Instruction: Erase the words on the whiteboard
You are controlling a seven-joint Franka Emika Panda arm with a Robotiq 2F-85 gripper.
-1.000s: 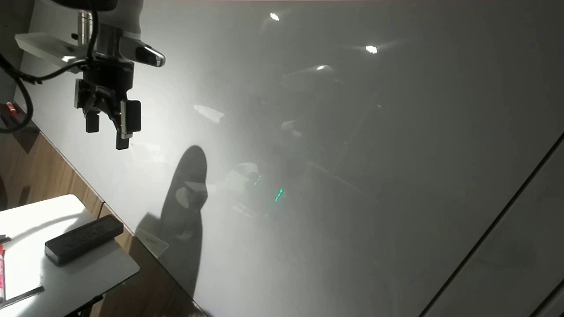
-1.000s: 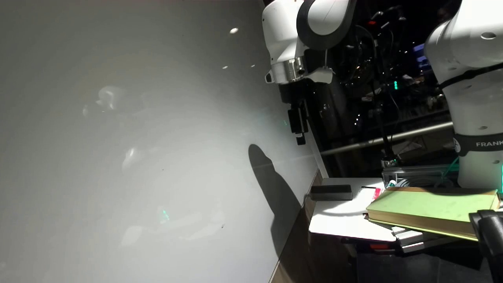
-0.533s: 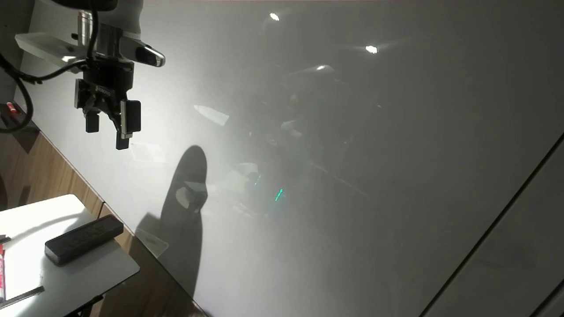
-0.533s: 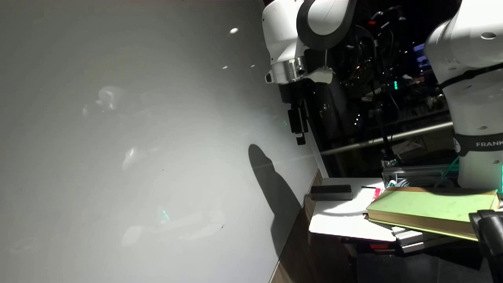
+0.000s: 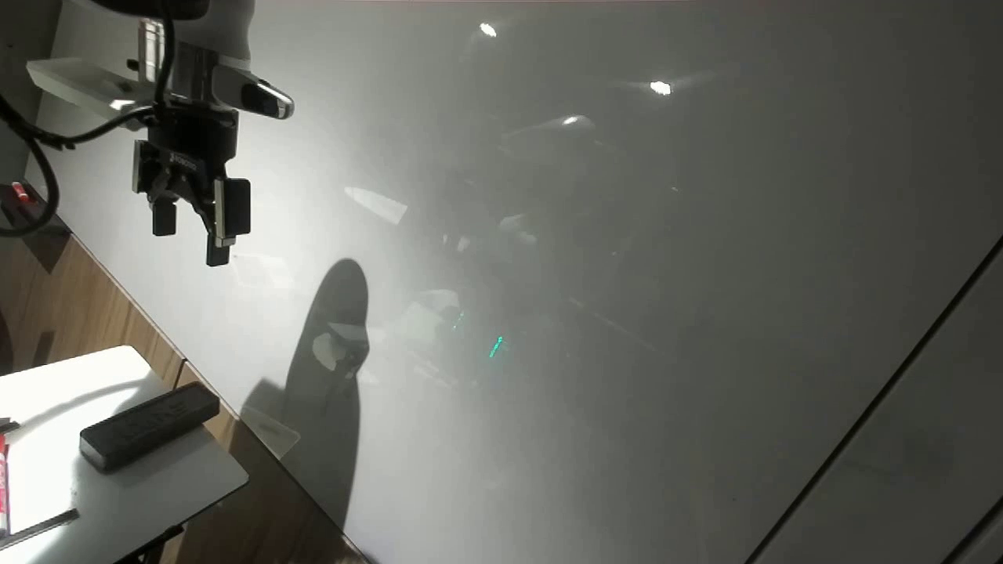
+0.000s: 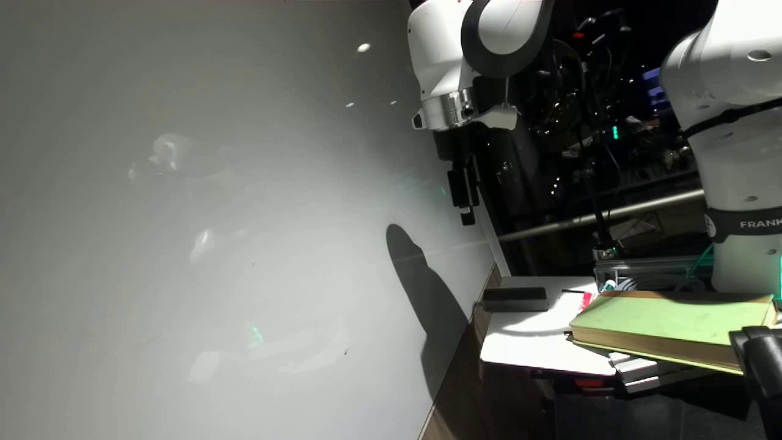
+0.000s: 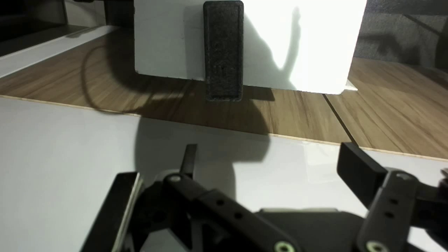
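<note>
Whiteboard (image 6: 305, 201), very large and glossy white-grey, filling nearly everything left of the black oblong block (image 6: 516, 299) in an exterior view. Carries, well left of the block, pale patches of reflected light (image 6: 203, 243), a faint green glow (image 6: 255, 336) and tiny dark specks (image 6: 346, 352). Cannot tell whether those specks belong to any words; too small to read. Nearer the block, a long dark rounded shadow (image 6: 427, 293) slanting down across the whiteboard. Past the end of the block, along the edge of the whiteboard, a strip of brown wood-grain panelling (image 7: 301, 112), clearest in the wrist view. In both exterior views, above the block and apart from it, a pair of black fingers (image 7: 358, 171) at the end of a white jointed robot arm (image 6: 440, 52). Spread wide apart, with the whiteboard visible through the gap in the wrist view. Next, the block itself, lying flat on a white rectangular worktop (image 6: 544, 345), one end jutting over the edge toward the whiteboard. Right of the block in an exterior view, a small red thing (image 6: 585, 300), hard to identify. Farther right of the block, a thick green-covered book (image 6: 660, 315) with brown page edges. Farthest right of the block, the arm's white lower part (image 6: 748, 165) with a black band (image 6: 742, 223).
</note>
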